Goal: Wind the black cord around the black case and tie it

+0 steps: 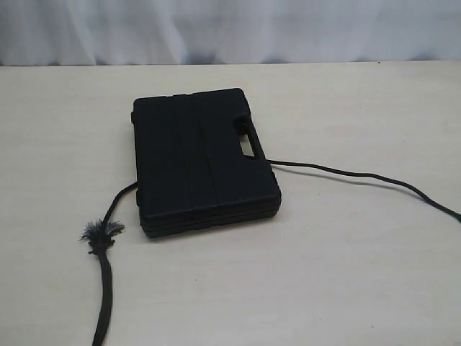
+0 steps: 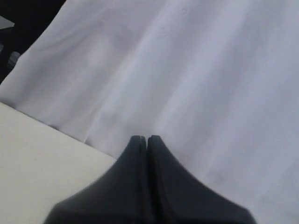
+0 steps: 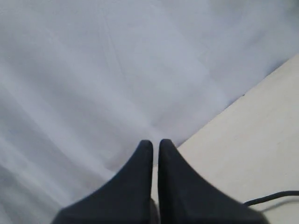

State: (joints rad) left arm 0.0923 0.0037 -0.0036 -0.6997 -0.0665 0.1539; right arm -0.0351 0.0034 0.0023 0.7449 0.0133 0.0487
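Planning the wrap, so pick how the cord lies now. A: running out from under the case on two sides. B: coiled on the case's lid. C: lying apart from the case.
A: the black cord emerges from beneath the black case at its left and right edges, with nothing on top.

A staged robot workspace, like a lab or test studio. A pale wood-grain desk (image 1: 346, 274) stands before a white cloth curtain (image 1: 230, 29) that hangs in soft folds as a plain backdrop. In the wrist views, the black left gripper (image 2: 147, 138) and right gripper (image 3: 155, 142) show against the same curtain and desk edge.
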